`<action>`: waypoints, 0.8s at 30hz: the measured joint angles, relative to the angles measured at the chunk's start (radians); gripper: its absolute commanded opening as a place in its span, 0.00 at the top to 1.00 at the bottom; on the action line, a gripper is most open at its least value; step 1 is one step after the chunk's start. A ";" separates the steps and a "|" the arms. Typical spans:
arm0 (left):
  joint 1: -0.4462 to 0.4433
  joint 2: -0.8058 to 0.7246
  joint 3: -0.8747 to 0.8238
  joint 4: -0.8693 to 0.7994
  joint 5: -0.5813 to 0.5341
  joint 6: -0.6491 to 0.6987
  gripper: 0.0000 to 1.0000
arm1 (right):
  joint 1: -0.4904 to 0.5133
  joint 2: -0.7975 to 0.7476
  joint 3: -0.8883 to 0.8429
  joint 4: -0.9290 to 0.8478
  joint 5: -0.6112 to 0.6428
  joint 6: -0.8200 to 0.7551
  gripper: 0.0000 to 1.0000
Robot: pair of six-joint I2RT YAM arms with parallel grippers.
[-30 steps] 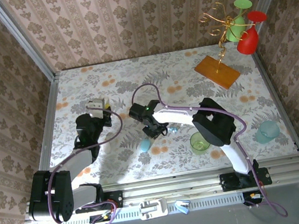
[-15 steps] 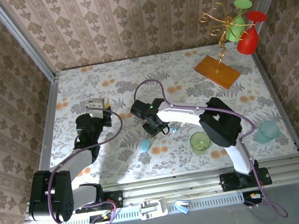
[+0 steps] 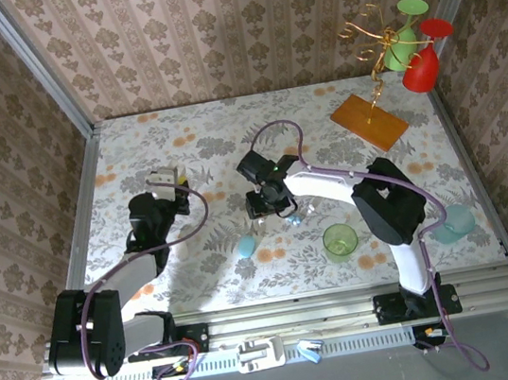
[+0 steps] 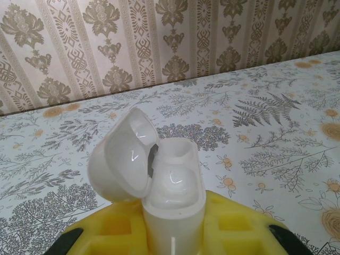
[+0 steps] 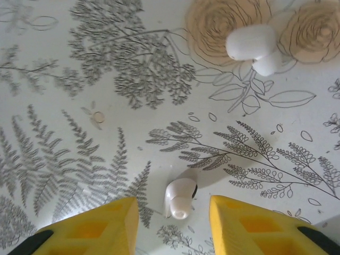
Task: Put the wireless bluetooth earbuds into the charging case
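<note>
My left gripper (image 4: 172, 236) is shut on the white charging case (image 4: 175, 186), held upright with its lid (image 4: 122, 159) swung open to the left and its wells empty. From above, that gripper (image 3: 165, 184) sits at the table's left. My right gripper (image 5: 172, 223) hangs open just over the floral cloth. One white earbud (image 5: 179, 198) lies on the table between its yellow fingers (image 5: 101, 226), touching neither. A second white earbud (image 5: 254, 47) lies farther off, at the upper right. In the top view the right gripper (image 3: 271, 206) is near the table's middle.
A pale blue pebble-shaped case (image 3: 245, 246) lies in front of the right gripper, to its left. A green cup (image 3: 340, 241) and a pale teal cup (image 3: 452, 222) stand near the front right. An orange plate (image 3: 369, 120) with a wire stand sits at the back right.
My right gripper has moved slightly up and toward the back, away from the pale blue case, and its jaws have widened a little. The left arm has held still with the case.
</note>
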 measured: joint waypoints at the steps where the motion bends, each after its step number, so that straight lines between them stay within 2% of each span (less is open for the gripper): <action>1: 0.000 0.000 0.000 0.000 0.001 0.000 1.00 | -0.004 0.018 0.005 -0.006 -0.008 0.011 0.62; 5: 0.000 0.000 0.000 0.000 0.003 0.000 1.00 | -0.009 0.073 0.019 -0.025 -0.031 0.042 0.64; 12: -0.002 -0.006 0.000 0.000 0.003 0.000 1.00 | -0.012 0.086 0.034 -0.036 -0.079 0.080 0.75; 20: -0.008 -0.006 0.000 0.000 0.003 0.000 1.00 | -0.015 0.086 0.035 -0.040 -0.083 0.089 0.80; 22: -0.008 -0.006 0.000 0.000 0.003 0.000 1.00 | -0.015 0.086 0.035 -0.042 -0.083 0.090 0.80; 24: -0.008 -0.006 0.000 0.000 0.004 0.000 1.00 | -0.015 0.086 0.035 -0.042 -0.084 0.090 0.74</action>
